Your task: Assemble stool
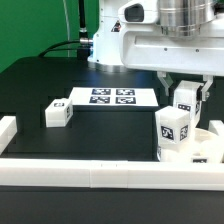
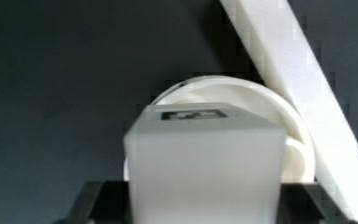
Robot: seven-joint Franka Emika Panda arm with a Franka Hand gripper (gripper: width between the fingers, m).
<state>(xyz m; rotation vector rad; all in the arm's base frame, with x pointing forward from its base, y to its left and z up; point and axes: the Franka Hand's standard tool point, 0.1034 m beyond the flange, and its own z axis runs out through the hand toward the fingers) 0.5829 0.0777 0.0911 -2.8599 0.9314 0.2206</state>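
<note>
Black table point(image 1: 40, 80), marker board point(image 1: 110, 97) flat at far centre, one loose leg point(image 1: 57, 113) lies toward the exterior view's left, white border rails point(image 1: 100, 172) run along the near and left edges, seat point(image 1: 208, 150) rests in the near corner at the exterior view's right.

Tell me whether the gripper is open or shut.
Shut on a stool leg: the gripper has its dark fingers against both sides of the white block.

The marker board point(image 1: 112, 97) lies far centre, a lone leg point(image 1: 57, 113) at the exterior view's left. At its near right, by the rail point(image 1: 100, 172), I see the seat point(image 1: 208, 151), a second leg point(image 1: 174, 131) standing on it, a third leg point(image 1: 186, 104) behind, in my gripper point(image 1: 186, 97).
</note>
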